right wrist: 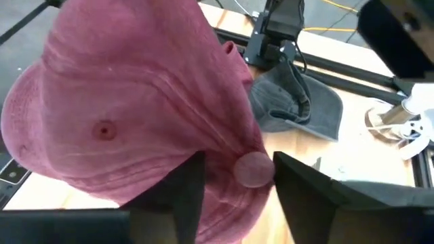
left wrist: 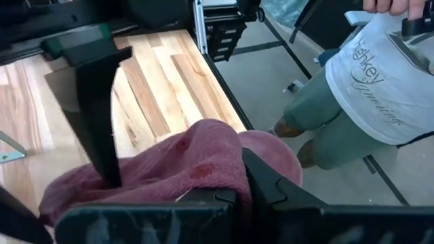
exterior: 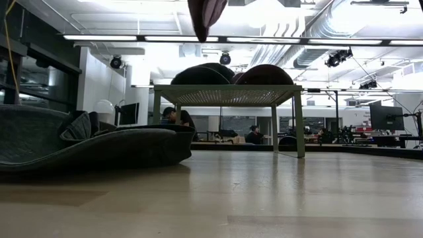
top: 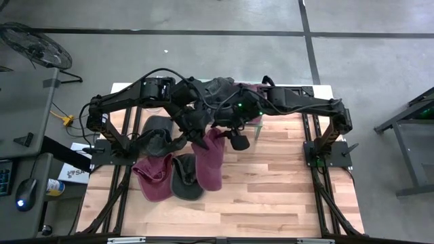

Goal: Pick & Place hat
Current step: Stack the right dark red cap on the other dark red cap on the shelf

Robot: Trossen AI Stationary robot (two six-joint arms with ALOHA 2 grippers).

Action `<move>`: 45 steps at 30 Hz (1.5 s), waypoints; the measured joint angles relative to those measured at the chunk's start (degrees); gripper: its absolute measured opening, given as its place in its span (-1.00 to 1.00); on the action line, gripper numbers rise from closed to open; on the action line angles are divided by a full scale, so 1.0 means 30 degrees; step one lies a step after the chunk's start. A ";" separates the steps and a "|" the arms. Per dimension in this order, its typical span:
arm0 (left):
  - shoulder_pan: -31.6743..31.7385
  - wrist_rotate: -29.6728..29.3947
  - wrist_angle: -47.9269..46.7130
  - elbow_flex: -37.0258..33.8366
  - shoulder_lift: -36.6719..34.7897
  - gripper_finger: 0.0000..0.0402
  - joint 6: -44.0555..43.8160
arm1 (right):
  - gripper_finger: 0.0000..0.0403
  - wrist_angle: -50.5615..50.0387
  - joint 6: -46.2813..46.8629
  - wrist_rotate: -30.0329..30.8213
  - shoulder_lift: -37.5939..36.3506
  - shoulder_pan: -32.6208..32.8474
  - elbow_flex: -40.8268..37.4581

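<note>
A maroon hat point(top: 210, 163) hangs lifted over the table's middle, and its lower tip shows at the top of the low view point(exterior: 206, 13). My left gripper point(top: 195, 125) reaches it from the left, and in the left wrist view its fingers stand on either side of the bunched maroon cloth point(left wrist: 183, 163). My right gripper point(top: 227, 135) comes from the right. In the right wrist view the hat's crown point(right wrist: 105, 129), with its top button, fills the picture above the fingers. My left gripper has the bunched maroon hat between its two fingers point(left wrist: 102, 135), which stand fairly wide apart with cloth filling the gap. The hat is clear of the table. Which part it holds is hidden by the folds. My right gripper is closing on a fold of the hat point(right wrist: 254, 169) between its fingers. The crown sits beyond the fingertips, clear of the table.
A green mesh rack point(exterior: 228, 94) near the far edge carries a dark hat point(exterior: 201, 74) and a maroon one point(exterior: 264, 74). On the table lie a grey hat point(top: 156, 132), a maroon hat point(top: 154, 176) and another grey hat point(top: 186, 177). A person point(left wrist: 380, 88) stands beside the table.
</note>
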 joint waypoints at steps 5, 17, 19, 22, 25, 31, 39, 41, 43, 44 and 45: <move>0.0000 0.0000 0.0006 0.0000 0.0000 -1.00 0.0003 | -0.53 -0.0256 0.0243 0.0343 -0.0088 0.0134 0.0000; 0.0000 -0.0034 0.0020 0.0000 0.0000 -0.99 -0.0073 | -0.78 -0.0752 0.2044 0.2822 -0.0288 0.1176 0.0080; -0.0007 -0.0480 0.0098 0.0000 0.0000 -0.97 -0.0454 | -0.78 -0.1020 0.2258 0.3540 -0.0513 0.1495 0.0080; -0.0015 -0.1588 0.0132 0.0000 0.0000 -0.90 -0.0761 | -0.78 -0.1458 0.2635 0.3638 -0.0837 0.1772 0.0080; -0.0007 -0.2578 0.0238 0.0007 -0.0007 -0.78 -0.0957 | -0.78 -0.1773 0.3377 0.4025 -0.1363 0.1968 0.0080; -0.0007 -0.3325 0.1521 0.0015 -0.0007 -0.31 -0.0990 | -0.78 -0.2879 0.4173 0.5035 -0.2496 0.2496 0.0080; 0.0007 -0.6122 0.2745 0.0306 -0.0007 0.27 -0.1523 | -0.78 -0.4108 0.6091 0.7086 -0.3838 0.3755 0.0080; 0.0014 -0.7968 0.2790 0.0503 -0.0007 0.29 -0.1933 | -0.78 -0.4105 0.6655 0.7718 -0.4184 0.4011 0.0080; 0.0020 -0.9811 0.2903 0.0646 -0.0007 0.29 -0.2238 | -0.78 -0.4115 0.7113 0.8478 -0.4476 0.4170 0.0080; 0.0022 -1.0673 0.3039 0.0699 -0.0007 0.28 -0.2419 | -0.78 -0.4145 0.7328 0.8801 -0.4602 0.4220 0.0084; 0.0022 -1.1444 0.3202 0.0761 -0.0007 0.27 -0.2481 | -0.78 -0.4199 0.7498 0.9071 -0.4701 0.4252 0.0087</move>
